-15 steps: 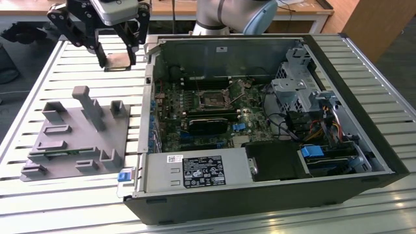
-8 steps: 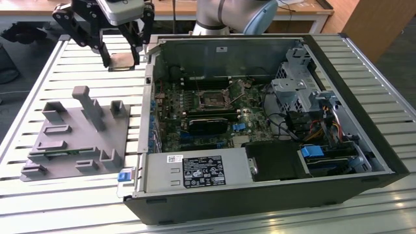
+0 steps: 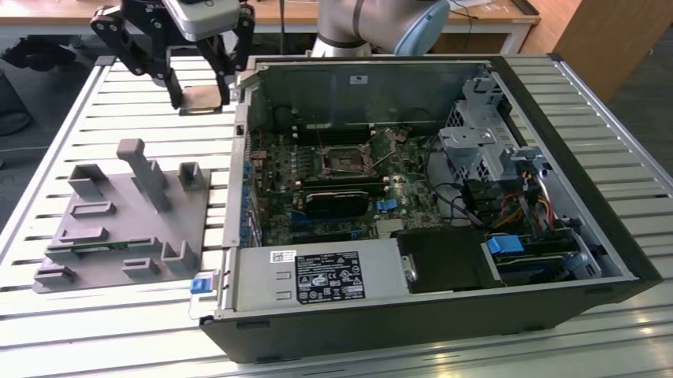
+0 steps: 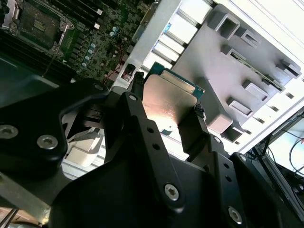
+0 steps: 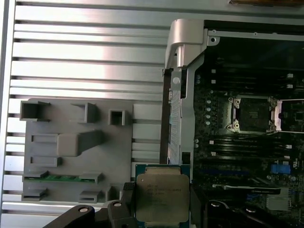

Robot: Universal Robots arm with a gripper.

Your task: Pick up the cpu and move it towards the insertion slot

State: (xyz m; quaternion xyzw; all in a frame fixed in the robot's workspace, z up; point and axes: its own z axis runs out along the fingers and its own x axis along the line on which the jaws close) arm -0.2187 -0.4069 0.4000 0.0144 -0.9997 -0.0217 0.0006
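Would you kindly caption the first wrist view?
Tool holding square silver-grey metal cpu beside open computer case.

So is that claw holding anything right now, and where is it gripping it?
Yes. The claw holds the cpu, pinched by two opposite edges between its fingers.
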